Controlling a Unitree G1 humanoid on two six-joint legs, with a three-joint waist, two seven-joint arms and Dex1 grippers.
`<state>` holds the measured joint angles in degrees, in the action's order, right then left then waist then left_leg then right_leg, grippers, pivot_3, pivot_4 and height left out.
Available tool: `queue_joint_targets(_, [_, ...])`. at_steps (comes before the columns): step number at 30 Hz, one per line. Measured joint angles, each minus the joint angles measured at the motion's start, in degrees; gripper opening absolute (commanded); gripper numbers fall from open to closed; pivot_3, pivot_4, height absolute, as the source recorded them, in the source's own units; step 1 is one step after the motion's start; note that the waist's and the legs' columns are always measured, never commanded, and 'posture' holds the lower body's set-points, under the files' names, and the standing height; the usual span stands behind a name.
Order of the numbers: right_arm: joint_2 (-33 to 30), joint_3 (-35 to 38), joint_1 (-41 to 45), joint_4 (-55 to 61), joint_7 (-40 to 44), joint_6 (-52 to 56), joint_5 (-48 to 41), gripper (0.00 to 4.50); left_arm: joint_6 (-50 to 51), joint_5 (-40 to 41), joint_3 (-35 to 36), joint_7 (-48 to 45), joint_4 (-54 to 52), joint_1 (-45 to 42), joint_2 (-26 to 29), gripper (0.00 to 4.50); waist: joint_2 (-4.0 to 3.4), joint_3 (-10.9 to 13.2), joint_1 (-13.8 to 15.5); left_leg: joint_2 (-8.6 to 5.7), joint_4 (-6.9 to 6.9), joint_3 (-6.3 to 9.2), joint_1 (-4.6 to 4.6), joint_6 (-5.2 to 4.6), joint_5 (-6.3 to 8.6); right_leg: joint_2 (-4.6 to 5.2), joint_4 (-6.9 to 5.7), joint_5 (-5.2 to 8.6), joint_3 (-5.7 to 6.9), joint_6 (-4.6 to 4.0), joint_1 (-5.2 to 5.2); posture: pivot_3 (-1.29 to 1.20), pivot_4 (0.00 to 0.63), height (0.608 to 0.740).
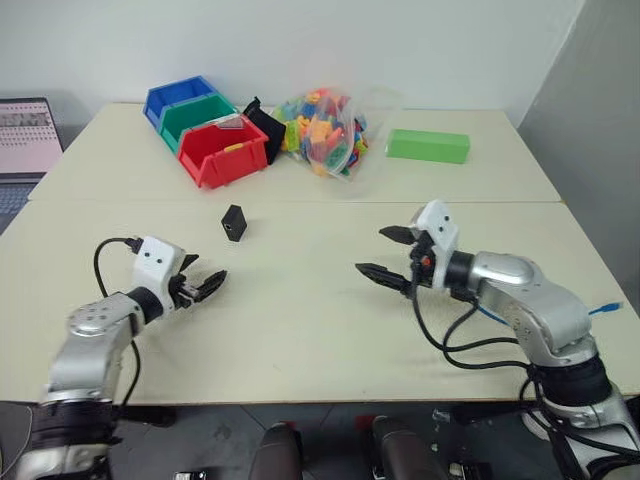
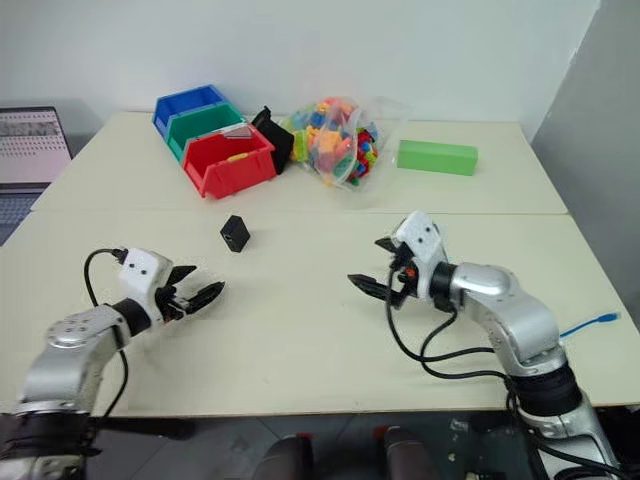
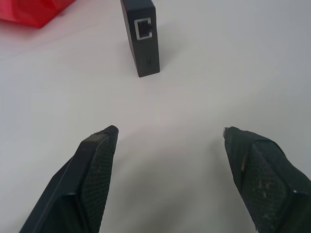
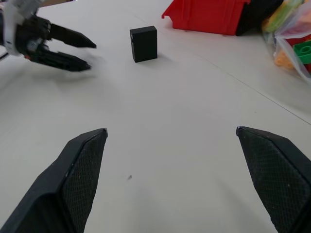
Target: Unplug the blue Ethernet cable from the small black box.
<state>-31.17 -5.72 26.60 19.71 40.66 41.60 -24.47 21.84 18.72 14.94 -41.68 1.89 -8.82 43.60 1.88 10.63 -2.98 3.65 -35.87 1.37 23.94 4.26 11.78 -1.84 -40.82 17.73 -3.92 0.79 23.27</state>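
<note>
Both grippers (image 1: 205,285) (image 1: 385,252) flank small black box (image 1: 234,222), unobstructed.

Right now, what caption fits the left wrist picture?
Open left gripper facing the small black box, its port empty.

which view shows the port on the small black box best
The left wrist view: the small black box stands upright close ahead, its empty port facing the camera between open jaws. The right wrist view gives a plain side without the port; the eye views show it small, standing alone mid-table.
</note>
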Motion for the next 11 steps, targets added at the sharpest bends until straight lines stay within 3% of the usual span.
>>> queue_joint_targets(6, [-7.0, 5.4, -1.9, 0.3, 7.0, 0.3, -4.8, 4.50, 7.5, 6.4, 5.3, -6.9, -10.0, 4.9, 7.5, 3.70, -0.04, 0.0, -0.1, 0.02, 0.03, -0.04, -0.03, -0.01, 0.00, 0.00, 0.05, 0.03, -0.04, -0.03, 0.00, 0.00, 0.150, 0.740])
queue_joint_targets(11, [-9.3, 6.9, -1.9, -0.1, 9.2, 0.3, -5.9, 4.50, 10.5, 8.5, 6.9, -9.2, -12.1, 4.9, 10.1, 3.70, -0.04, 0.0, -0.2, 0.03, 0.03, -0.02, -0.04, -0.01, 0.01, -0.02, 0.04, 0.06, -0.07, -0.08, 0.01, 0.00, 0.150, 0.740])
